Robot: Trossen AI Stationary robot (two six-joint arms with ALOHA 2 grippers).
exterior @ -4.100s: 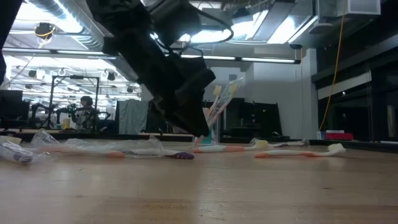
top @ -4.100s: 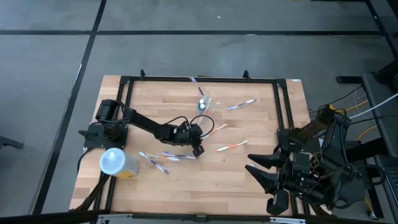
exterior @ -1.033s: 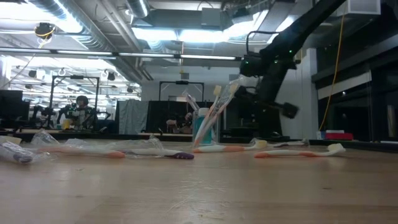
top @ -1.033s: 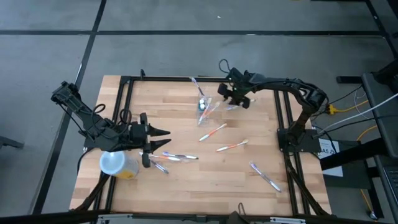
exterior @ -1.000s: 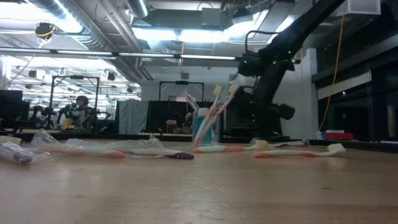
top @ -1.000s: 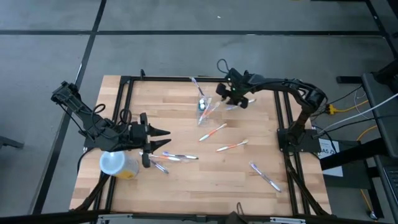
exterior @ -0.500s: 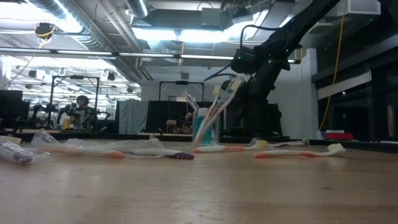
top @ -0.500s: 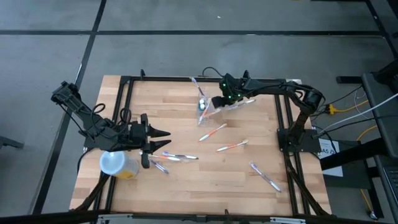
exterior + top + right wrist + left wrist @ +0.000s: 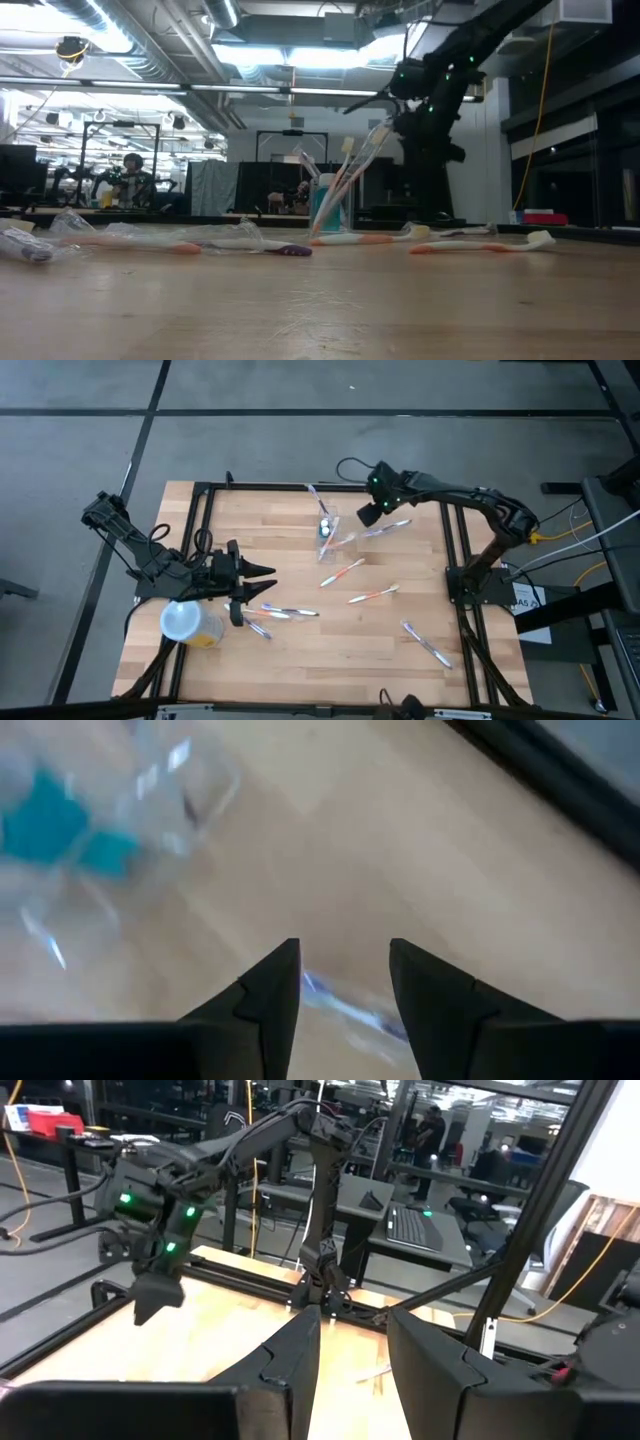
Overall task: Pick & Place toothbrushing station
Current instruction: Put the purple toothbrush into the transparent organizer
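The toothbrushing station (image 9: pixel 327 524), a small clear cup with several toothbrushes leaning in it, stands upright on the wooden table near its far edge; the low view shows it as well (image 9: pixel 330 205). My right gripper (image 9: pixel 367 512) hangs open just to the cup's right, pointing steeply down, with nothing between its fingers (image 9: pixel 345 990). A wrapped toothbrush (image 9: pixel 350 1010) lies on the table below them. My left gripper (image 9: pixel 262 583) is open and level at the table's left, pointing right, empty (image 9: pixel 352 1370).
Loose toothbrushes lie on the table: mid-table (image 9: pixel 342 572) (image 9: pixel 373 594), front right (image 9: pixel 428 643), near my left gripper (image 9: pixel 285 611), and one beside the cup (image 9: pixel 385 528). A yellow tub with a pale round lid (image 9: pixel 188 622) stands front left. A black frame (image 9: pixel 455 530) borders the table.
My right gripper swung in toward the cup's toothbrushes and came down low, rolling its wrist as it went. Its fingers stayed open. The cup and its brushes stand where they were.
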